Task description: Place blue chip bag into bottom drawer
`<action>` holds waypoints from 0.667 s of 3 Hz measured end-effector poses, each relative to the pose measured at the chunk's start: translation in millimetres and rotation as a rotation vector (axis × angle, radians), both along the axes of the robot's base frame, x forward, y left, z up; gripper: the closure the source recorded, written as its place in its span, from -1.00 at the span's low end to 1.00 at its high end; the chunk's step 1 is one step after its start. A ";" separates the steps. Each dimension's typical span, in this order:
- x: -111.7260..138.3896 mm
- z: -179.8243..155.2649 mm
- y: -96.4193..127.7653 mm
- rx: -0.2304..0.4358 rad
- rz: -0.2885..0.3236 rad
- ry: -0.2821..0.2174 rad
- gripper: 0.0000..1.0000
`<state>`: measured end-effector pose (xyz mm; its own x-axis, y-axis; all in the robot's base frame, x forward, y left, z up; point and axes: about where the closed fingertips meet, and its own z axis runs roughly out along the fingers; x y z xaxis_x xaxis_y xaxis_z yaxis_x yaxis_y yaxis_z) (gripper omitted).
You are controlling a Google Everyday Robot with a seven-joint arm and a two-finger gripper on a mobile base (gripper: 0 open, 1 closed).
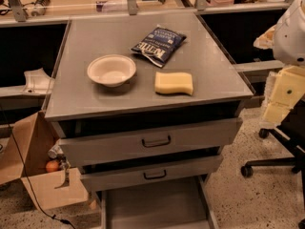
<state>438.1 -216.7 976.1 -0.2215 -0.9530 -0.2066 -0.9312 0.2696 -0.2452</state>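
The blue chip bag (158,44) lies flat on the grey cabinet top (86,94), at the back middle, dark navy with white lettering. The bottom drawer (152,204) is pulled out at the lower edge of the view and shows a flat grey floor with nothing on it. The two handled drawers above it stand slightly out. My arm hangs at the far right, with a white rounded link above and the gripper (280,101) as pale blocks below it. The gripper is beside the cabinet's right edge, well away from the bag and holding nothing I can see.
A white bowl (111,69) and a yellow sponge (174,83) sit on the top in front of the bag. An open cardboard box (35,175) stands on the floor at left, with a cable beside it. An office chair base (267,163) is at right.
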 end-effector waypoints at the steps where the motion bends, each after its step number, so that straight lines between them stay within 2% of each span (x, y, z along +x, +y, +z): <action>1: 0.1 0.0 0.1 0.000 0.000 0.000 -1.00; 2: 11.1 -1.0 10.0 -0.005 0.040 -0.023 -1.00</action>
